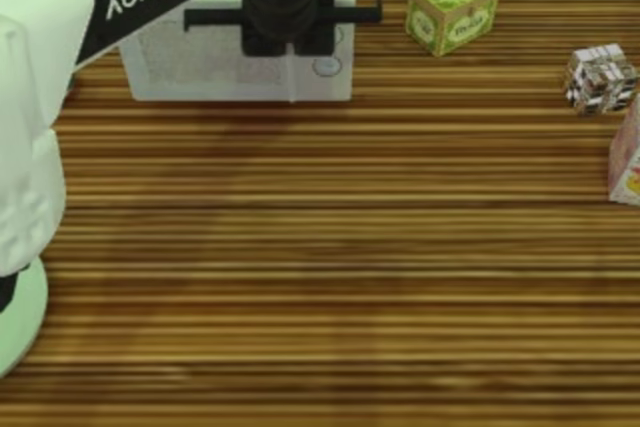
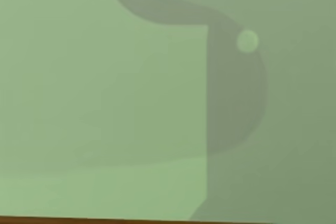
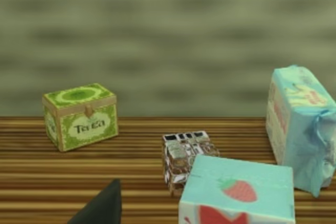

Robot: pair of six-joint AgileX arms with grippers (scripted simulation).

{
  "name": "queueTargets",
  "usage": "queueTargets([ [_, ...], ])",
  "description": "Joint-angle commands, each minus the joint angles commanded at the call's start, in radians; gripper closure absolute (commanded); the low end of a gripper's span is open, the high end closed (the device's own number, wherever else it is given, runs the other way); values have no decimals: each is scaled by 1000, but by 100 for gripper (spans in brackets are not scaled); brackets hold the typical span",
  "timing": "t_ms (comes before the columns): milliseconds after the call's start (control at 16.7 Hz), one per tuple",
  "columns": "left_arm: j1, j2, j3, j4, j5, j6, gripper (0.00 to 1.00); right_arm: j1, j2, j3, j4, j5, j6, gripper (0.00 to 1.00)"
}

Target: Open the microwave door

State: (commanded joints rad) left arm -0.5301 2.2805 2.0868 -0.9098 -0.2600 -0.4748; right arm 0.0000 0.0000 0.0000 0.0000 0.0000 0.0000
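The microwave [image 1: 200,67] stands at the table's far left, a pale boxy oven with a round knob [image 1: 327,67] on its front. Its door [image 1: 210,62] lies flat against the body, the thin handle [image 1: 292,82] at its right edge. My left gripper [image 1: 290,47] hangs right at that handle, the arm reaching in from the left. The left wrist view is filled by the pale microwave front [image 2: 105,103], the knob [image 2: 247,41] and a shadow. My right gripper [image 3: 168,219] is parked at the right, outside the top view; one dark finger [image 3: 105,205] shows well off centre.
A green tea box [image 1: 452,9] sits just right of the microwave. A patterned cube [image 1: 600,77] and a pale carton [image 1: 628,152] lie at the right edge. Close to the right gripper are a strawberry box [image 3: 236,192] and a blue packet [image 3: 302,124].
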Motion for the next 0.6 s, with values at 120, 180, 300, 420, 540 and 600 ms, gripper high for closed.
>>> queueTargets([
  [120, 0, 0, 0, 0, 0, 0, 100, 0, 0, 0, 0, 0, 0, 0],
  [180, 0, 0, 0, 0, 0, 0, 100, 0, 0, 0, 0, 0, 0, 0],
  [300, -18, -8, -36, -4, 11, -8, 100, 0, 0, 0, 0, 0, 0, 0],
  [420, -19, -22, -49, 5, 9, -10, 100, 0, 0, 0, 0, 0, 0, 0],
  [540, -22, -49, -94, 22, 1, -15, 100, 0, 0, 0, 0, 0, 0, 0],
  [600, -23, -64, -123, 30, -3, -17, 100, 0, 0, 0, 0, 0, 0, 0],
])
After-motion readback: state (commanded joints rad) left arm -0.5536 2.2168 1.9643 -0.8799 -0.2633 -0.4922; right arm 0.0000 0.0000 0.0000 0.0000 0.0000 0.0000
